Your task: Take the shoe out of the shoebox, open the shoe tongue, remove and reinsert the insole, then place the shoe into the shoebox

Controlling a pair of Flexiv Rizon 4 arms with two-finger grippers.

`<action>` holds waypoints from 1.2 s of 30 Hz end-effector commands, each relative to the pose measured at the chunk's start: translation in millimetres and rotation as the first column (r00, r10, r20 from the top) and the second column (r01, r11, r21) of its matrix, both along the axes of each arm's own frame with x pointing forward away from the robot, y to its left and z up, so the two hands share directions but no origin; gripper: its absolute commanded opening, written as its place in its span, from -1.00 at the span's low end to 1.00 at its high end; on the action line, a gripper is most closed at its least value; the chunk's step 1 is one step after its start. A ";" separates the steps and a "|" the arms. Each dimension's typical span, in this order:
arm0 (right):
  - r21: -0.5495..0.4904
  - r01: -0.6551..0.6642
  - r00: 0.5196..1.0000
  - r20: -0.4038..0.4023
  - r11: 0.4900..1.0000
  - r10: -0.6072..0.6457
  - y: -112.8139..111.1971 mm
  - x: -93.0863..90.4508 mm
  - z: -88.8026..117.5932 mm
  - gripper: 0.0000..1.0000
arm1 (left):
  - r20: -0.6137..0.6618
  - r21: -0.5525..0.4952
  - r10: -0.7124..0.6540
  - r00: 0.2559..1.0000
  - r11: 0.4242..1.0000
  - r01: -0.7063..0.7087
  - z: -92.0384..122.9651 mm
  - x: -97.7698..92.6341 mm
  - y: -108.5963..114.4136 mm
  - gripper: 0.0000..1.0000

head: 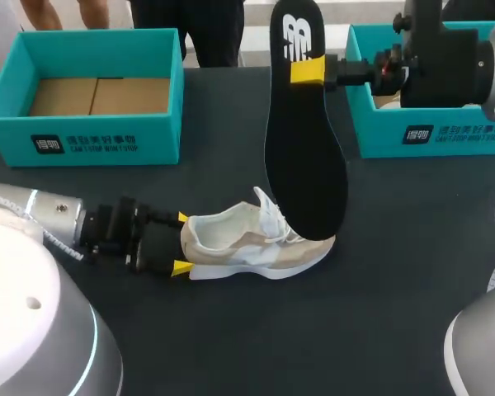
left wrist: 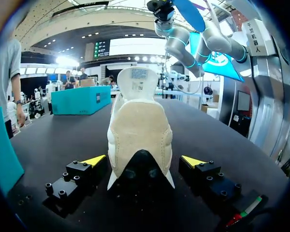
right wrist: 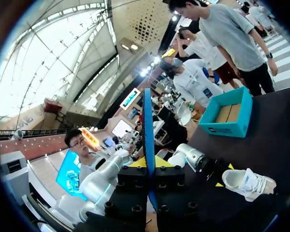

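A beige and white sneaker (head: 247,246) lies on its sole on the black table, toe pointing right. My left gripper (head: 181,242) is open at its heel (left wrist: 140,140), one yellow tip on each side and a small gap to each. My right gripper (head: 307,70) is shut on the heel end of the black insole (head: 301,148), which hangs upright with its toe end down by the shoe's forefoot. Whether it touches the shoe I cannot tell. In the right wrist view the insole (right wrist: 148,140) is edge-on between the fingers of my right gripper (right wrist: 150,163), with the sneaker (right wrist: 246,183) beyond.
An empty teal shoebox (head: 82,136) with a cardboard floor stands at the back left, also in the right wrist view (right wrist: 229,118). A second teal box (head: 429,136) stands at the back right, partly behind my right arm. Bare black table lies in front of the shoe.
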State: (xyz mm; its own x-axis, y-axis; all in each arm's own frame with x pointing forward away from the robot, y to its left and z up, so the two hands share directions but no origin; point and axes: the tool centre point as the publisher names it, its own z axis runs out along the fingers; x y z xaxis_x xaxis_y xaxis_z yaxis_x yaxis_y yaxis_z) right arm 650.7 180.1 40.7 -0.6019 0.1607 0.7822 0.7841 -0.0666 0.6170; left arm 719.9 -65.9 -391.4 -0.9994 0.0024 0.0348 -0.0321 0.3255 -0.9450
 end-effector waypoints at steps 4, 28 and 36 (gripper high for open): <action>0.000 0.002 1.000 -0.001 1.000 -0.002 2.3 0.2 -0.5 -1.00 | 0.000 0.009 0.000 1.000 1.000 0.000 4.3 -2.1 2.4 1.00; 0.000 0.002 1.000 -0.001 1.000 -0.002 2.3 0.2 -0.5 -1.00 | -0.022 0.550 0.064 0.998 0.834 -0.042 52.0 -6.4 22.2 1.00; 0.000 0.002 1.000 -0.001 1.000 -0.002 2.3 0.2 -0.5 -1.00 | -0.022 0.550 0.064 0.998 0.834 -0.042 52.0 -6.4 22.2 1.00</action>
State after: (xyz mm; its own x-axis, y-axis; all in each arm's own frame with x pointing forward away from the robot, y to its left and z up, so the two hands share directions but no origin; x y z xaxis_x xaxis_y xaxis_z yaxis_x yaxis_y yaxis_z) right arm 650.6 180.1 40.7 -0.6020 0.1607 0.7822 0.7841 -0.0666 0.6171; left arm 715.2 -43.0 -341.8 -0.9954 -0.0789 0.0535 -0.0946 0.7433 -0.6623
